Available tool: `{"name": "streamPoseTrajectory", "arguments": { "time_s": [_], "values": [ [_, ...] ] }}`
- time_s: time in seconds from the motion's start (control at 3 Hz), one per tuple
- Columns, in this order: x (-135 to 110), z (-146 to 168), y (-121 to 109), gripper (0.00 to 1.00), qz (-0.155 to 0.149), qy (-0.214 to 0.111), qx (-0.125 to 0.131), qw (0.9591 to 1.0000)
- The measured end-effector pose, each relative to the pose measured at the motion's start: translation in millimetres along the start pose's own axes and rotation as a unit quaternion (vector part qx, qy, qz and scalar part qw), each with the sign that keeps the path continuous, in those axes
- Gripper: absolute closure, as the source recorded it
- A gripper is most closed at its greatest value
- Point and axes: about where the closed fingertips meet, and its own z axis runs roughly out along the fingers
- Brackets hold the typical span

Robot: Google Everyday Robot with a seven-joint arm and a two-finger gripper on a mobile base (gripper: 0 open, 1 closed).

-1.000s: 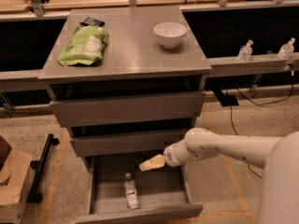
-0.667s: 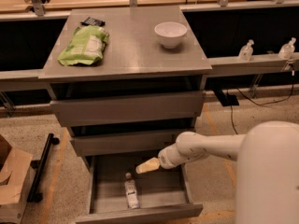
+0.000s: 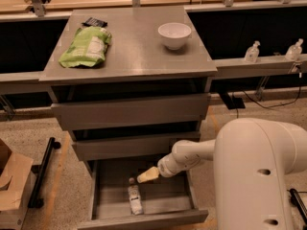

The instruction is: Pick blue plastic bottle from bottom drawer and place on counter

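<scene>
**A:** Where's the bottle in the camera view?

**B:** The blue plastic bottle (image 3: 135, 199) lies flat on the floor of the bottom drawer (image 3: 144, 219) of the cabinet (image 3: 129, 111). That drawer is pulled out, and the two drawers above it are pushed in. The bottle's white cap points toward the cabinet's back.

**A:** And the gripper?

**B:** The gripper (image 3: 147, 175) hangs over the open drawer, under the front of the cabinet's middle drawer. It is just beside the bottle's cap and a little above it. The white arm (image 3: 192, 157) reaches in from the cabinet's right side. The gripper is open, but I cannot tell whether it touches the cap. It has not lifted the bottle.

**A:** What's on top of the cabinet?

**B:** The counter (image 3: 139, 56) holds a white bowl (image 3: 174, 35) near its back right corner. A green bag (image 3: 86, 46) is on its left part, with a small dark packet (image 3: 94, 22) just behind the bag.

**A:** Anything around the cabinet?

**B:** A clear pump bottle (image 3: 252, 51) stands on a ledge to its right. A cardboard box (image 3: 12, 186) sits on the floor to its left.
</scene>
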Motion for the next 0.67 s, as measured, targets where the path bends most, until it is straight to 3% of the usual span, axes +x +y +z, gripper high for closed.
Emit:
{"name": "streamPoseTrajectory", "arguments": {
  "time_s": [0.33,0.67],
  "values": [
    [4,10,-2,0.0,0.004,0.003,-0.019,0.9998],
    [4,46,-9,0.0,0.024,-0.009,-0.045,0.9987]
  ]
}}
